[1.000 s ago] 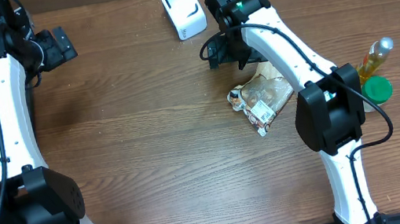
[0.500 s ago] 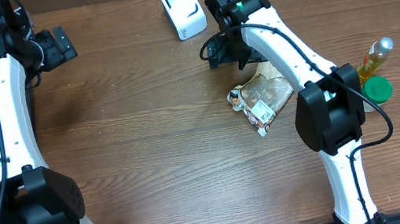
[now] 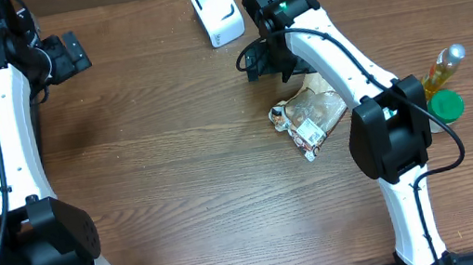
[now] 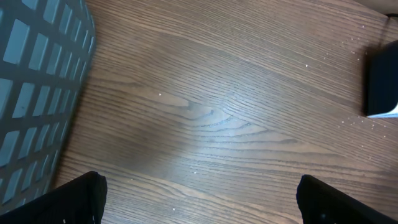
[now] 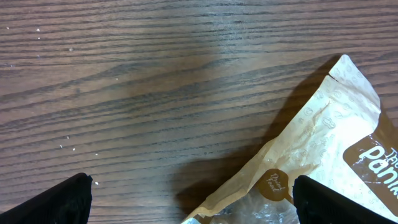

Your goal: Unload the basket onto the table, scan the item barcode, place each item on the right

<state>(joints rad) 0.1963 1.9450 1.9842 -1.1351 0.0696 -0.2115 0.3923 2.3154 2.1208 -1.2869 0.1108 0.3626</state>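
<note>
Item: crumpled brown snack pouch [image 3: 311,112] lying flat on the worktop [image 3: 176,170], on the robot's side of the white barcode scanner [image 3: 217,13] and somewhat to its right. Nothing is holding it. Right jaws hang wide and empty between scanner and pouch, just over the pouch's far edge. The right wrist view shows the paper-look corner of the pouch [image 5: 323,143] close to one finger, bare wood under the rest. Left jaws are also wide and empty, well to the left of the scanner, beside the mesh basket [image 4: 31,74]. Handling estimate: light, soft, film-and-paper skin, likely to crinkle and slide on the wood rather than resist. Contents probably crushable, so a gentle pinch. Best hold looks like the flat sealed end or a side seam, leaving the small white label [image 3: 311,131] uncovered. That may be the barcode, but it is too small to confirm.
</note>
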